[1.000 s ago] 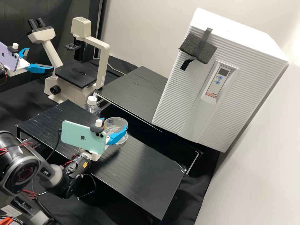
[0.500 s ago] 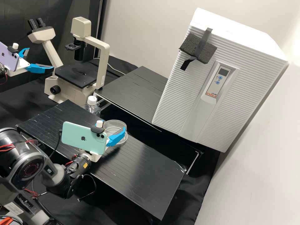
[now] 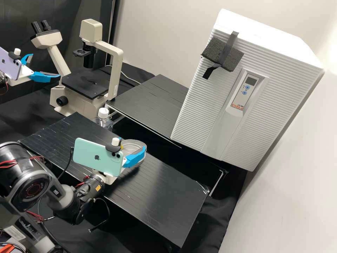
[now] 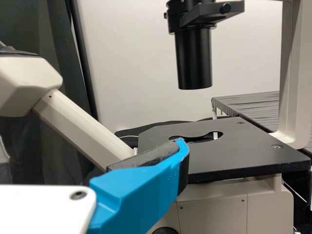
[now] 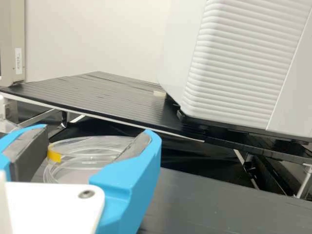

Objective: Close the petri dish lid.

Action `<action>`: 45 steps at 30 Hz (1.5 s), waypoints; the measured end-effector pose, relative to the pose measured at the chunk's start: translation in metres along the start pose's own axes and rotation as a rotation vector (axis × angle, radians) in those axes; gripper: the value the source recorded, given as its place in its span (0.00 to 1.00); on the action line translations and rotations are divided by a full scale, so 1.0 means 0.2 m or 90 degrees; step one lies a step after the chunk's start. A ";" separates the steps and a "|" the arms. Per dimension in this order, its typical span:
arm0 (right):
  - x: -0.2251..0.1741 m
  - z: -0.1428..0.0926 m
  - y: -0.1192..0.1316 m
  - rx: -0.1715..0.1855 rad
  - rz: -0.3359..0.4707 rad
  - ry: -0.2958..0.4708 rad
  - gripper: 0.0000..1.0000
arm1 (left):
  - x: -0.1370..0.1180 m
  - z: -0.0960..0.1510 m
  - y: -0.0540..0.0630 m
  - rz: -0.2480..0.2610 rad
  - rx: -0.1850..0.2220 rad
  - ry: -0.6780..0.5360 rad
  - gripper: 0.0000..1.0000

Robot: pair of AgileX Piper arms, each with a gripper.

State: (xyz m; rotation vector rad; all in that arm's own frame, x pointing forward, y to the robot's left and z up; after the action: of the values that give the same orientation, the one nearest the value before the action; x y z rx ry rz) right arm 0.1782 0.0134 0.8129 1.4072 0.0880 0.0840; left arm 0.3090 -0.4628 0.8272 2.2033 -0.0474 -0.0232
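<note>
In the high view the right gripper [image 3: 132, 145] is at eight o'clock from the centre. Its fingers stand well apart, the clear lid [image 5: 97, 145] gripped between their grey pads — yellow tape [image 5: 54, 156] close by one pad. The dish base [image 5: 73, 169] lies below the lid, on the black stand [image 3: 168, 189]; whether the rims meet, I cannot tell. The left gripper [image 3: 46, 65] hangs at ten o'clock — fingers open, near the microscope [image 3: 113, 75].
</note>
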 end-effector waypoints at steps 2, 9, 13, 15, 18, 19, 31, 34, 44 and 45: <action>0.00 0.00 0.00 0.001 -0.003 0.002 0.00 | 0.00 0.00 0.00 0.000 0.000 0.000 1.00; -0.01 0.03 0.01 0.003 -0.016 0.007 1.00 | 0.00 0.00 0.00 0.000 0.000 0.000 1.00; -0.03 0.06 0.03 0.019 -0.025 -0.001 1.00 | 0.00 0.00 0.00 0.000 0.000 0.000 1.00; -0.04 0.07 0.03 0.021 -0.031 0.001 1.00 | 0.00 0.00 0.00 0.000 0.000 0.000 1.00; -0.05 0.08 0.05 0.020 -0.028 0.003 1.00 | 0.00 0.00 0.00 0.000 0.000 0.000 1.00; -0.06 0.08 0.06 0.021 -0.026 0.005 1.00 | 0.00 0.00 0.00 0.000 0.000 0.000 1.00; -0.09 0.05 0.10 0.029 -0.013 0.017 1.00 | 0.00 0.00 0.00 0.000 0.000 0.000 1.00; -0.11 0.04 0.13 0.036 0.010 0.023 1.00 | 0.00 0.00 0.00 0.000 0.000 0.000 1.00; -0.11 -0.05 0.16 0.068 0.064 0.064 1.00 | 0.00 0.00 0.00 0.000 0.000 0.000 1.00; -0.09 -0.06 0.15 0.069 0.075 0.061 1.00 | 0.00 0.00 0.00 0.000 0.000 0.000 1.00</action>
State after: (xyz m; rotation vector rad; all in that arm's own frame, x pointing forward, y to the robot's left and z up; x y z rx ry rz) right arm 0.1593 0.0272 0.8400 1.5167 0.0901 0.2483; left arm 0.3090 -0.4628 0.8272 2.2033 -0.0474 -0.0232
